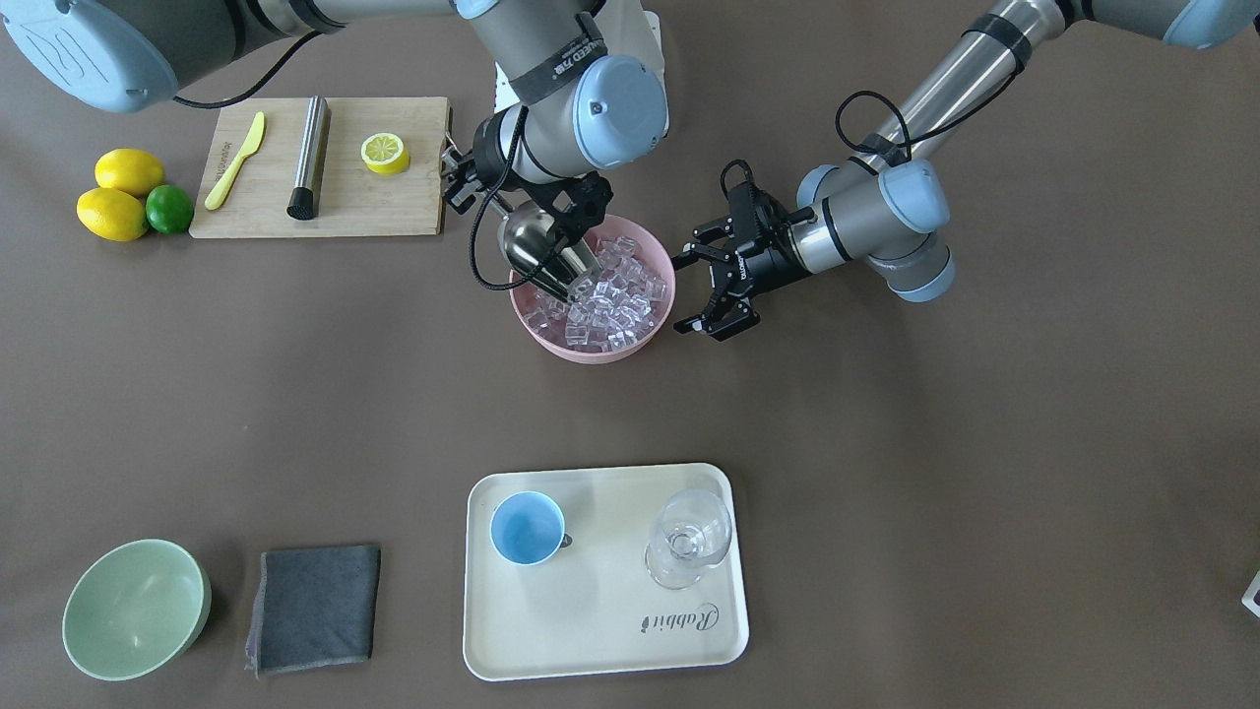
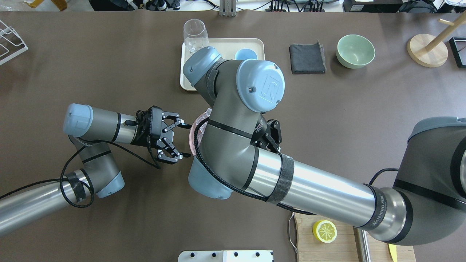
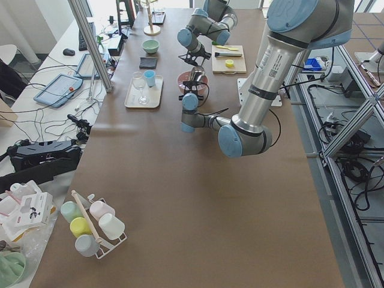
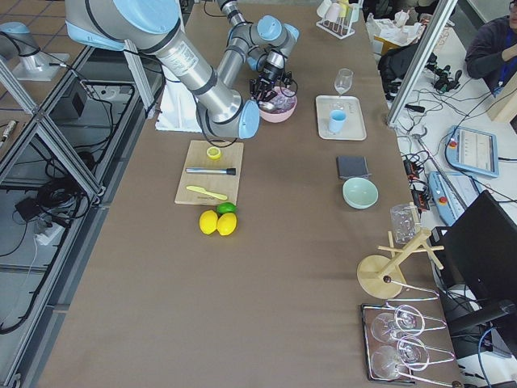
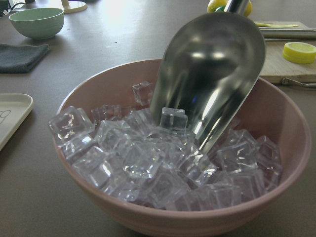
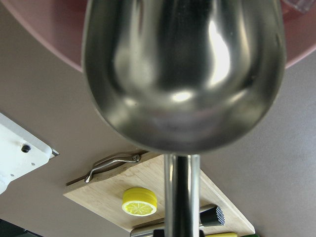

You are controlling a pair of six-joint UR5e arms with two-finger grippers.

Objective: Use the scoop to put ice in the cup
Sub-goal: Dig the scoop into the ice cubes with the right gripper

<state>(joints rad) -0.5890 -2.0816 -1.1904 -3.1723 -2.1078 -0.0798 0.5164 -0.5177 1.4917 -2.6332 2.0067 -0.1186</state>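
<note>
Digging into clear glassy ice cubes in the round pink bowl to load up, the shiny steel trough-shaped scoop is clamped by the right gripper. The left gripper, spread wide and empty, perhaps guards the rim. The small light-blue cup waits well apart on the cream tray.

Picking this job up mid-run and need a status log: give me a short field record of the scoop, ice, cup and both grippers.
scoop: held by right gripper, tip dug into the ice
ice: piled in pink bowl
cup: empty, on cream tray beside stemmed glass
left gripper: open, beside the pink bowl, holding nothing
progress: no ice in the cup yet
</note>
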